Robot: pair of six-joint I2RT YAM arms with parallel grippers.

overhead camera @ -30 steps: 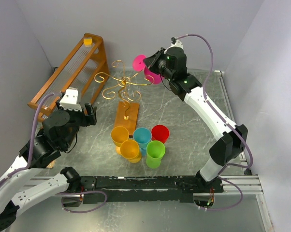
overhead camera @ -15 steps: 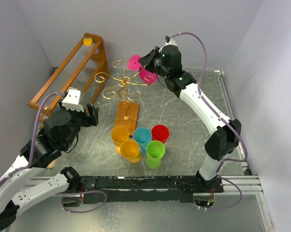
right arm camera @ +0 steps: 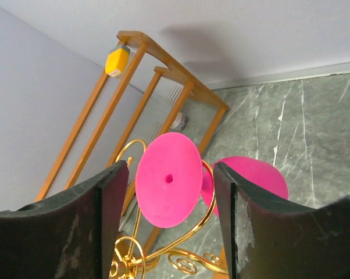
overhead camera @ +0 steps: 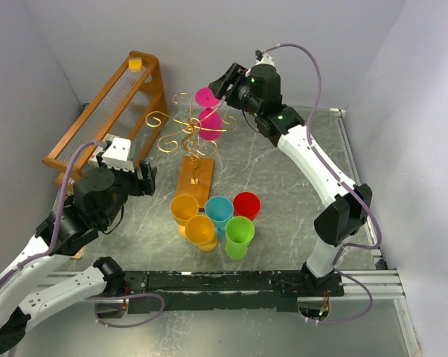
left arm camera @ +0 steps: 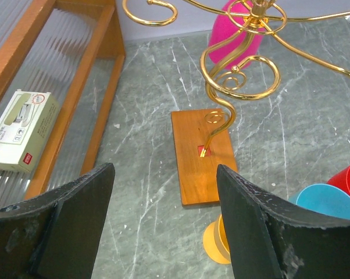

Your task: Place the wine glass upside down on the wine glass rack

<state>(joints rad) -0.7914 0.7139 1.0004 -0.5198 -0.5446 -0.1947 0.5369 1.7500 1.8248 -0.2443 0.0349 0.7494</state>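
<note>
The pink wine glass point(overhead camera: 209, 119) hangs in the gold wire wine glass rack point(overhead camera: 187, 128), foot disc point(right arm camera: 168, 179) uppermost and bowl point(right arm camera: 252, 179) below, tilted, with its stem inside a curled arm point(right arm camera: 210, 209). My right gripper point(right arm camera: 170, 170) is open, one finger on each side of the foot disc and clear of it. My left gripper point(left arm camera: 164, 171) is open and holds nothing; it hovers high, to the left of the rack's small wooden base point(left arm camera: 201, 154). From that side the pink bowl point(left arm camera: 236, 35) shows behind the gold curls point(left arm camera: 245, 75).
A slanted orange wooden shelf rack point(overhead camera: 109, 111) stands at the back left, with a yellow block point(overhead camera: 135, 63) on top and a small box point(left arm camera: 21, 131) inside. Several plastic glasses, orange point(overhead camera: 184, 208), blue point(overhead camera: 219, 210), red point(overhead camera: 246, 204) and green point(overhead camera: 239, 234), cluster in front of the rack's base.
My right arm carried the pink glass left onto the rack's curled arm, then the gripper opened and let it go. My left arm shifted slightly right.
</note>
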